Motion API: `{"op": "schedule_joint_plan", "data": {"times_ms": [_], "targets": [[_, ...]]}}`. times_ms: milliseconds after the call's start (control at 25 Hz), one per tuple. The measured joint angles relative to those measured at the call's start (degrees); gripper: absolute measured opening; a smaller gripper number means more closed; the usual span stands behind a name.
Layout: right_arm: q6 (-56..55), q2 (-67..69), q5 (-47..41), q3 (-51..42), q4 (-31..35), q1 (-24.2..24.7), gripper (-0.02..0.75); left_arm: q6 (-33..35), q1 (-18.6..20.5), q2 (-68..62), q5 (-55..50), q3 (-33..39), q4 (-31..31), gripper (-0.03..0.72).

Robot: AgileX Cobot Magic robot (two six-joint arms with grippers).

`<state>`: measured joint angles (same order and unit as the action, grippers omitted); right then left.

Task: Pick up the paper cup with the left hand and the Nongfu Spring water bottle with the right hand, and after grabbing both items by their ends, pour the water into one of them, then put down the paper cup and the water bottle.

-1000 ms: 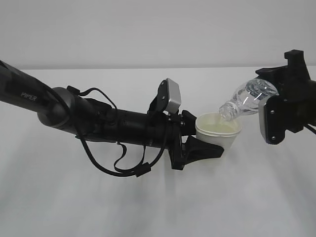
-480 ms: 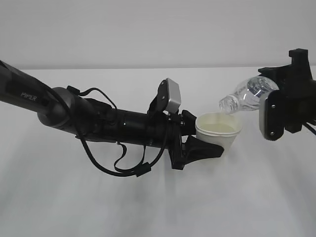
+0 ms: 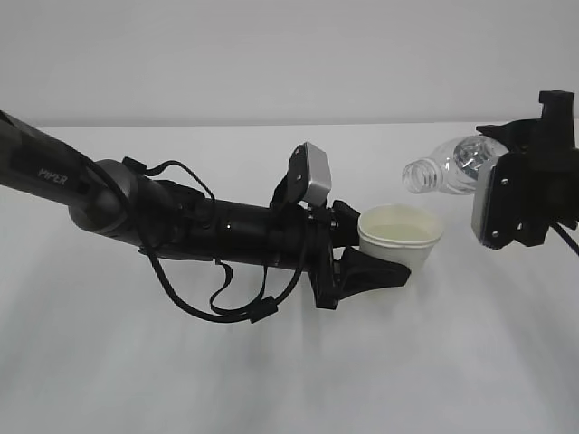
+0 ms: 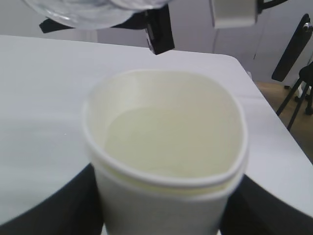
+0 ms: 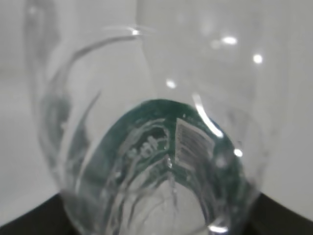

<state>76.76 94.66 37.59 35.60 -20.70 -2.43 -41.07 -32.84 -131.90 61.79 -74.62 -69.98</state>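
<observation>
The off-white paper cup point(image 3: 401, 237) hangs above the table, upright, with my left gripper point(image 3: 391, 262) shut on its lower body. In the left wrist view the cup point(image 4: 166, 196) sits between both black fingers point(image 4: 46, 210), and pale water point(image 4: 161, 142) fills its bottom. To the right, the clear Nongfu Spring water bottle point(image 3: 450, 169) lies nearly level, its open neck pointing left just above and beside the cup's right rim. My right gripper point(image 3: 496, 172) is shut on its base end. The right wrist view is filled by the bottle point(image 5: 146, 147) and its green label; little water shows inside.
The white table point(image 3: 271, 380) lies under both arms. My left arm and its loose cables point(image 3: 217, 303) stretch across the left half. In the left wrist view the table's right edge point(image 4: 274, 127) drops off, with black stand legs point(image 4: 293, 49) beyond it.
The bottle has risen and tilted back from a downward pour to nearly level, and its neck has left the cup's mouth. The cup and left arm have stayed still.
</observation>
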Motion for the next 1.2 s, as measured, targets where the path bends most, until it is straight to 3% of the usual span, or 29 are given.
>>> {"op": "schedule_joint_plan", "data": {"times_ms": [1200], "targets": [[-48.6,0.0,1.5,0.0,0.1,0.0,0.407,0.0,0.0,0.0,0.0,0.0,1.1,0.447]]}}
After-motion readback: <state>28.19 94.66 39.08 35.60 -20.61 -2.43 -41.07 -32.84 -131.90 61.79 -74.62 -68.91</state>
